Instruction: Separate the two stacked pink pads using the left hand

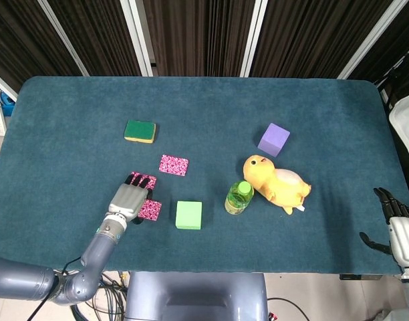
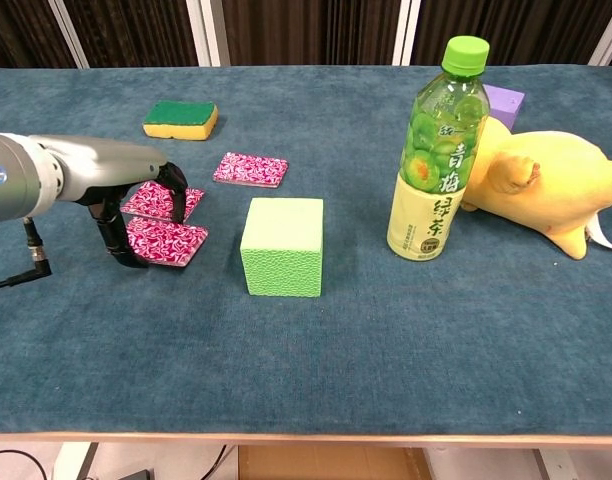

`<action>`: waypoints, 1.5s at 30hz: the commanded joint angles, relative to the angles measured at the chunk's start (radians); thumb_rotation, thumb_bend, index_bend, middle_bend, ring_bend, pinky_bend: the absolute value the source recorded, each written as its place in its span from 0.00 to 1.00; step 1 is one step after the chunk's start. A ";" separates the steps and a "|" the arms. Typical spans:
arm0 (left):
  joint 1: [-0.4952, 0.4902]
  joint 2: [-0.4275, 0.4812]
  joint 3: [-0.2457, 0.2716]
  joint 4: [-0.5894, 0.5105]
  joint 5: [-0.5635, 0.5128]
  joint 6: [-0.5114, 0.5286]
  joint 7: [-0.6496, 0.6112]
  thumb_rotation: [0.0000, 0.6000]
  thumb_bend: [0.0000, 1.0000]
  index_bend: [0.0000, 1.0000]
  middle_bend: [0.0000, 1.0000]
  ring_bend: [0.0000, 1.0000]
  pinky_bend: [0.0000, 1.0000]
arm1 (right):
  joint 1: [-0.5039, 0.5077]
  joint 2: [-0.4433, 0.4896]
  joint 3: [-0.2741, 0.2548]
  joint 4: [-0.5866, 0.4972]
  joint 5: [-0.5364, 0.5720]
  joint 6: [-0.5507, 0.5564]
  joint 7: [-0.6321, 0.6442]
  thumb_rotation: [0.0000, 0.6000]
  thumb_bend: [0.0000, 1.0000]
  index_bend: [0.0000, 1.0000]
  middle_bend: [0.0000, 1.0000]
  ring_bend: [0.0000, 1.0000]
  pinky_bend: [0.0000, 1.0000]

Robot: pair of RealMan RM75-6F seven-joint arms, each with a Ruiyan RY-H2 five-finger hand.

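Observation:
My left hand (image 1: 129, 199) (image 2: 136, 205) pinches one pink patterned pad (image 1: 150, 210) (image 2: 170, 241) between thumb and fingers, low over the blue table. Just beyond that pad lies a second pink pad (image 1: 144, 179) (image 2: 151, 200), flat on the cloth and partly hidden by my fingers. The held pad is near it and no longer stacked on it. A third pink pad (image 1: 174, 164) (image 2: 250, 169) lies apart, further back and to the right. My right hand (image 1: 395, 227) stays at the table's right edge, fingers apart, holding nothing.
A green cube (image 1: 189, 215) (image 2: 283, 245) stands just right of the held pad. A green bottle (image 1: 238, 196) (image 2: 438, 150), a yellow plush toy (image 1: 278, 184) (image 2: 546, 185) and a purple block (image 1: 274, 139) sit further right. A green-and-yellow sponge (image 1: 140, 131) (image 2: 181, 118) lies at the back.

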 commanded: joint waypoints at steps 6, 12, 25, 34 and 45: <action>-0.008 -0.010 -0.009 0.007 -0.006 -0.007 0.013 1.00 0.20 0.41 0.14 0.00 0.00 | 0.000 0.000 0.002 0.000 0.004 -0.002 -0.001 1.00 0.20 0.05 0.09 0.15 0.22; -0.010 -0.005 -0.005 0.002 -0.010 -0.015 0.023 1.00 0.16 0.37 0.13 0.00 0.00 | -0.001 0.000 0.004 -0.001 0.009 -0.001 -0.001 1.00 0.20 0.05 0.09 0.15 0.22; -0.004 0.031 -0.021 -0.030 0.040 0.010 0.009 1.00 0.14 0.34 0.12 0.00 0.00 | -0.002 0.000 0.005 0.000 0.008 -0.001 0.001 1.00 0.20 0.05 0.09 0.15 0.22; 0.079 0.172 -0.009 -0.052 0.373 0.038 -0.149 1.00 0.15 0.21 0.10 0.00 0.00 | 0.000 -0.003 0.007 0.004 0.018 -0.009 -0.005 1.00 0.20 0.05 0.09 0.15 0.22; 0.454 0.540 0.227 -0.060 0.883 0.212 -0.664 1.00 0.15 0.13 0.09 0.00 0.00 | 0.011 -0.026 0.012 0.009 0.023 -0.014 -0.055 1.00 0.20 0.05 0.09 0.15 0.22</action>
